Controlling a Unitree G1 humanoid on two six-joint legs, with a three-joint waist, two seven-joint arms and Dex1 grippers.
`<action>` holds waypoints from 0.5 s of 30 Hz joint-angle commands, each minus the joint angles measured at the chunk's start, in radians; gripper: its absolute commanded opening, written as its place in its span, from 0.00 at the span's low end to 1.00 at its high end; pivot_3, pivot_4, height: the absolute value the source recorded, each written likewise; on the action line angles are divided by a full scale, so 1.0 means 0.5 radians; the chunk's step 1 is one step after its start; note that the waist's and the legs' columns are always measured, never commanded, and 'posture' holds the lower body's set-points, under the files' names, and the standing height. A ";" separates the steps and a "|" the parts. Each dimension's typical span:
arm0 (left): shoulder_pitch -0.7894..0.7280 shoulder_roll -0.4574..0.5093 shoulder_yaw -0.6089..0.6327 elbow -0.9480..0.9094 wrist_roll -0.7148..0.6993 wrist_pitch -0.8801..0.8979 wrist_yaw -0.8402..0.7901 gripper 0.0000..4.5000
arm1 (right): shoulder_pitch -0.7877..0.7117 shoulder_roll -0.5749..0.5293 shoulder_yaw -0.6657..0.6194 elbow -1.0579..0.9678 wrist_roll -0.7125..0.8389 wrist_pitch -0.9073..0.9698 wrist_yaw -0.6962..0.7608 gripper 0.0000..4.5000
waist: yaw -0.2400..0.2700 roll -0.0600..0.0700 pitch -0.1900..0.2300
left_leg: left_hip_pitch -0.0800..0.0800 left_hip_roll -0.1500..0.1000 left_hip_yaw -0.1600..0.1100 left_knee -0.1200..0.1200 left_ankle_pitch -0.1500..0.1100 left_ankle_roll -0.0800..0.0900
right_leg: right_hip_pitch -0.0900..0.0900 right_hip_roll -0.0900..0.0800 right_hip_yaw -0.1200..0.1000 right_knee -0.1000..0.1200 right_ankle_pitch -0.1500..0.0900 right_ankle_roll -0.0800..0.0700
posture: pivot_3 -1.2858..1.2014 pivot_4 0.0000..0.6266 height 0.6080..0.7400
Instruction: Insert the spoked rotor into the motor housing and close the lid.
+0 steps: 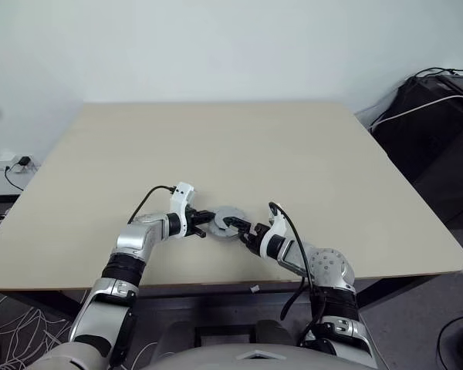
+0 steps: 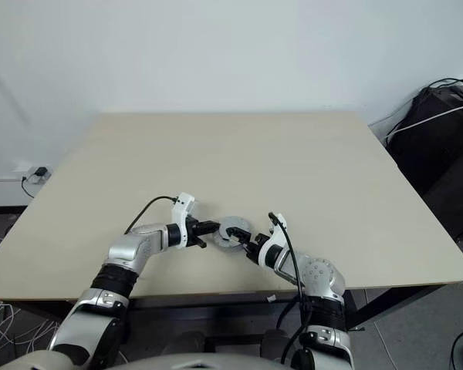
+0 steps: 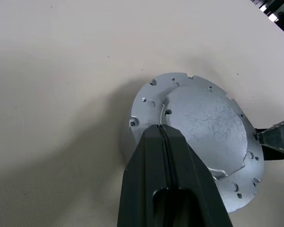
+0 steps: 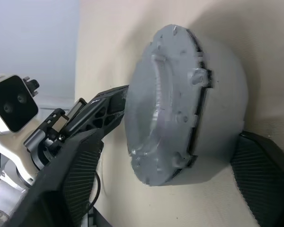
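Silver lid covers the motor housing, both claws beside it

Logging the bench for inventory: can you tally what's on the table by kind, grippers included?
Assembled motor housing with lid: 1
Robot grippers, left gripper shut, right gripper spread around the housing: 2
Table: 1
Total: 4

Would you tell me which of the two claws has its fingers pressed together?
The left claw: its fingers meet, tips on the lid. The right claw stands spread around the assembly.
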 commanded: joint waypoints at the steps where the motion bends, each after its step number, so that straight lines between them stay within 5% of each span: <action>1: 0.028 -0.018 -0.080 0.005 0.034 0.020 -0.012 0.00 | -0.018 0.116 0.025 -0.092 0.108 0.000 0.035 0.72 | -0.001 0.000 0.000 | 0.000 0.000 0.000 0.000 0.000 0.000 | 0.000 0.000 0.000 0.000 0.000 0.000 | 0.52 0.00 1.00; 8: 0.030 -0.018 -0.081 0.010 0.044 0.012 -0.011 0.00 | 0.048 0.096 0.051 -0.227 0.172 0.120 0.022 0.27 | 0.008 0.000 0.000 | 0.000 0.000 -0.001 0.000 0.000 0.000 | 0.001 0.000 -0.001 0.000 -0.001 0.000 | 0.52 0.00 1.00; 15: 0.027 -0.027 -0.072 0.017 0.053 0.003 -0.017 0.00 | 0.065 0.093 0.063 -0.241 0.167 0.139 -0.005 0.27 | 0.009 0.000 0.000 | 0.001 0.000 -0.001 0.000 0.000 0.000 | 0.001 0.000 0.000 0.000 -0.001 -0.001 | 0.52 0.00 1.00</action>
